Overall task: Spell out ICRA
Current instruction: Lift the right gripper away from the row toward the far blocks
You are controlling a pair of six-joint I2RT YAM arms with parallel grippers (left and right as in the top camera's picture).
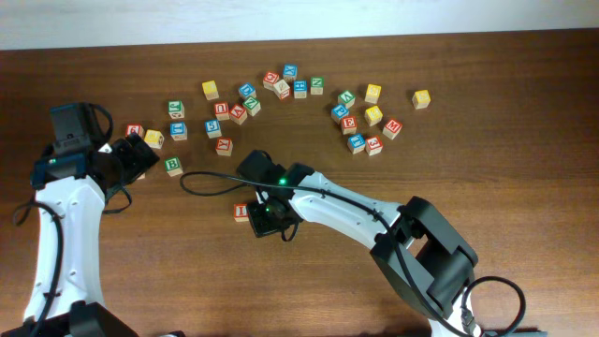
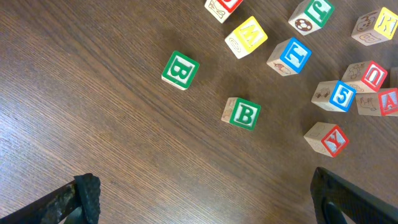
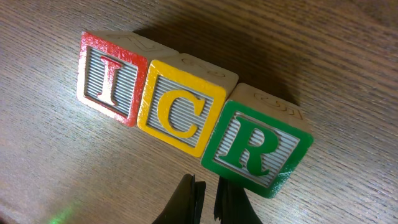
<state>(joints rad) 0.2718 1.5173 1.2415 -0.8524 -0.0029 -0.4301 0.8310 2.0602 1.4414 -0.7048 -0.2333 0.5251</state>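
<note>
Three of the four letters are placed. We see the red-faced wooden I cube (image 3: 109, 78), the yellow-faced wooden C cube (image 3: 180, 112) and the green-faced wooden R cube (image 3: 255, 146) in a touching row on the dark brown wooden table (image 3: 348, 56). The row runs from upper left to lower right of the right wrist view, with R turned slightly out of line.

The right gripper (image 3: 210, 202) hangs at bottom centre, just below the C-R seam. Its fingers are nearly together with only a thin slit between them, and they grip nothing. The left gripper (image 2: 205, 205) is spread wide, fingers at the two bottom corners of the left wrist view, also empty.

We judge that only the red-faced wooden A cube (image 2: 385, 101) is missing. A cube that seems to read A is cropped at the right edge of the left wrist view, packed beside a red U cube (image 2: 367, 74) and a blue 5 cube (image 2: 336, 95).

We judge it light, rigid and smooth-faced, so it may twist in an off-centre pinch. It is best pinched from above, centred across two opposite side faces. The neighbours leave little finger room.
</note>
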